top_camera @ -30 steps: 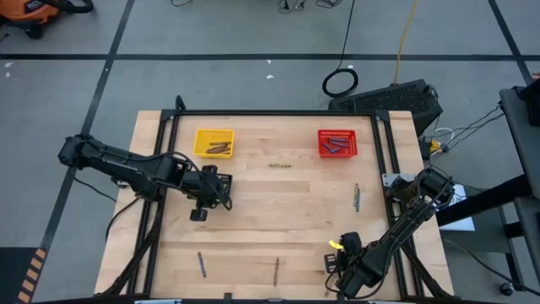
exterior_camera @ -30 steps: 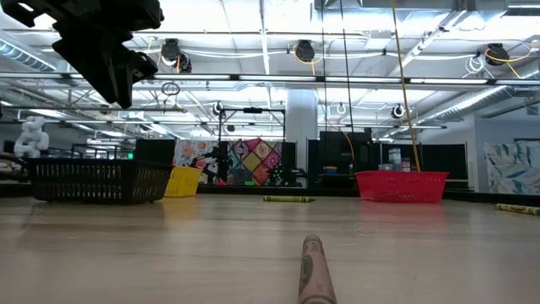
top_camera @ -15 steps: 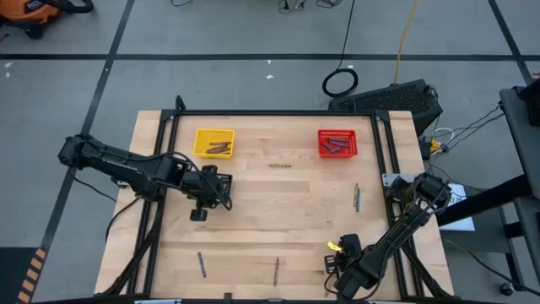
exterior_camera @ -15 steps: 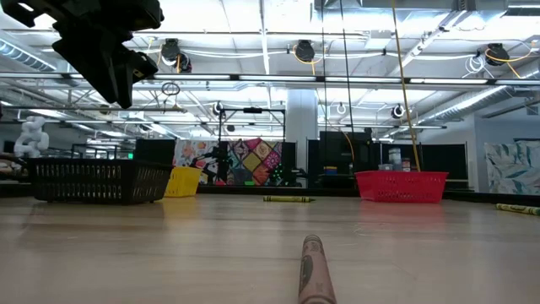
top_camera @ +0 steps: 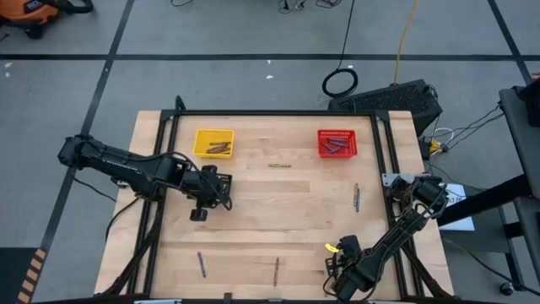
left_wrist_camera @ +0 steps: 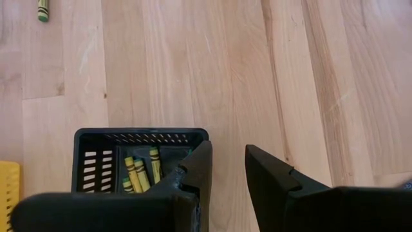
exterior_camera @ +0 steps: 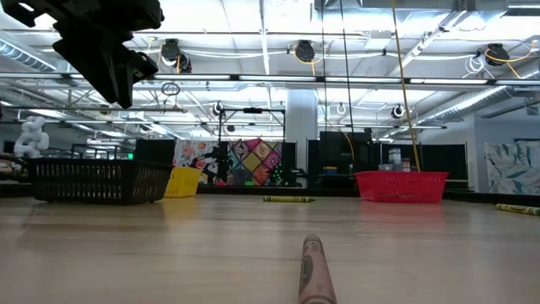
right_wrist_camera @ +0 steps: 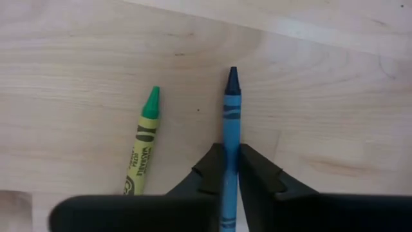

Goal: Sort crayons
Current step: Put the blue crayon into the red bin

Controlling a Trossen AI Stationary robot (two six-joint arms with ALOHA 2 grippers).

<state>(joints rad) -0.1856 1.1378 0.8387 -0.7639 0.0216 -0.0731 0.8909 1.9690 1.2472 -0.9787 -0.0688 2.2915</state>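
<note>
**Blue crayon pinched at the near right corner**

While the left arm waits over its basket, the right one does the work down at the front edge of the worktop [top_camera: 278, 211].

From above, the right gripper [top_camera: 336, 263] sits low near the front right corner, with a yellow-green crayon [top_camera: 332, 247] just beside it. Sorting is well along: the yellow basket [top_camera: 213, 143] and the red basket [top_camera: 337, 143] at the far side each hold several sticks, while loose crayons remain scattered, one in the middle near the far side [top_camera: 279, 165], two toward the right [top_camera: 356, 198], and two by the front edge [top_camera: 201, 264] [top_camera: 276, 270]. The left gripper [top_camera: 213, 187] hangs left of centre.

At table height, a brown crayon [exterior_camera: 313, 268] lies closest, pointing away, with the black basket [exterior_camera: 94, 180] on the left and the red one on the right; the dark arm at upper left I take for the left one.

From the left wrist, the fingers stand spread with nothing between them, over the black basket's corner, where yellow-green crayons [left_wrist_camera: 140, 174] lie; it looks parked by its own bin.

From the right wrist, the fingers are pinching a blue crayon [right_wrist_camera: 230, 125] along its body, its tip pointing away. A green-tipped crayon [right_wrist_camera: 142, 141] lies just beside it, apart and untouched. Gripping it mid-length should keep the stick level when lifted, I'd judge.
</note>
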